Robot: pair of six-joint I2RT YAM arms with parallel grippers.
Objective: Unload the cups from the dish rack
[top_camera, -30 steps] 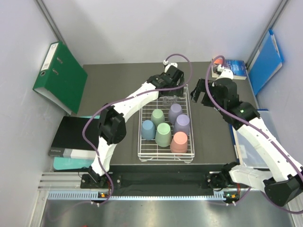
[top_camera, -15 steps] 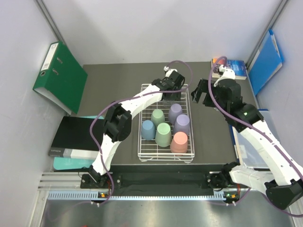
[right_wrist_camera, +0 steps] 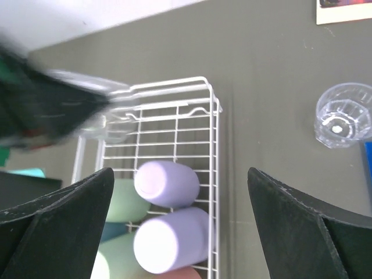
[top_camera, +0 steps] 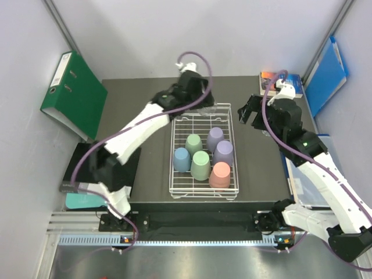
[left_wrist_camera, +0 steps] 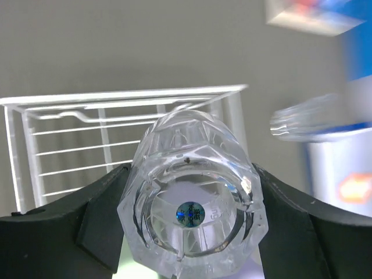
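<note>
The white wire dish rack (top_camera: 174,174) sits mid-table and holds two lilac cups (top_camera: 215,138), two mint cups (top_camera: 201,164), a light blue cup (top_camera: 182,158) and a salmon cup (top_camera: 220,174), all upside down. My left gripper (top_camera: 203,104) is shut on a clear glass (left_wrist_camera: 192,197) and holds it lifted over the rack's far end (left_wrist_camera: 116,99). My right gripper (top_camera: 250,113) is open and empty, above the table just right of the rack's far right corner (right_wrist_camera: 214,110). A second clear glass (right_wrist_camera: 343,115) stands upright on the table to the right of the rack.
A green binder (top_camera: 72,93) leans at the far left. A black book (top_camera: 96,168) lies at the left edge. A book (top_camera: 289,84) and a blue folder (top_camera: 326,75) are at the far right corner. White walls enclose the table.
My left gripper has lifted the clear glass out of the rack's far end and swung up and left with it. The right arm has shifted only slightly.
</note>
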